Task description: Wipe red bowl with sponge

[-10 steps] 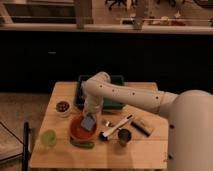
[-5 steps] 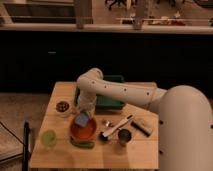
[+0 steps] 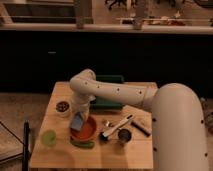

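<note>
one red bowl, one sponge, one gripper

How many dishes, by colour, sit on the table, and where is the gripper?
Red bowl: 1
White bowl: 1
Green cup: 1
Dark cup: 1
Total: 4
The gripper is over the red bowl's left rim with the sponge.

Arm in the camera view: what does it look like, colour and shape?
The arm is smooth, glossy white, built of thick rounded tubes, bulging widest at the near shoulder, with small dark dots along its casing. No loose cables show. Its pincer, over the red bowl at the sponge, is too dark to describe.
</note>
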Controlling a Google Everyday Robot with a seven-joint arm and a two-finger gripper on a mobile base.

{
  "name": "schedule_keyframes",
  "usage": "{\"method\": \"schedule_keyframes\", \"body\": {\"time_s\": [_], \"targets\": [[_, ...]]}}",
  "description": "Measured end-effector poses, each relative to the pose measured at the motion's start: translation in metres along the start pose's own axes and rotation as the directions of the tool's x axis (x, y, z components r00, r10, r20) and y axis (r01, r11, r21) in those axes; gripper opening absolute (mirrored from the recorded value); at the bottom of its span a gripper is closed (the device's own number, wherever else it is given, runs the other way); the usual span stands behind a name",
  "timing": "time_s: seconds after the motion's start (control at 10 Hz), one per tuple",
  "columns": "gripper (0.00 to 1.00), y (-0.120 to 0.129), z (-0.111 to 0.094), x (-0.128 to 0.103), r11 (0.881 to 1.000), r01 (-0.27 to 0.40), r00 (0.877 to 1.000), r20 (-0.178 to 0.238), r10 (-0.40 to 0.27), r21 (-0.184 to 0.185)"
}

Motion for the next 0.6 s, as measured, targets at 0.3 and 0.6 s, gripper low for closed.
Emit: {"method": "schedule_keyframes", "body": {"time_s": [0.3, 0.6], "targets": [[0.0, 0.017, 0.014, -0.022, 0.999, 0.023, 0.998, 0.058, -0.021, -0.039], [0.0, 0.045, 0.008, -0.013, 0.999, -0.021, 0.998, 0.061, 0.024, -0.05]]}}
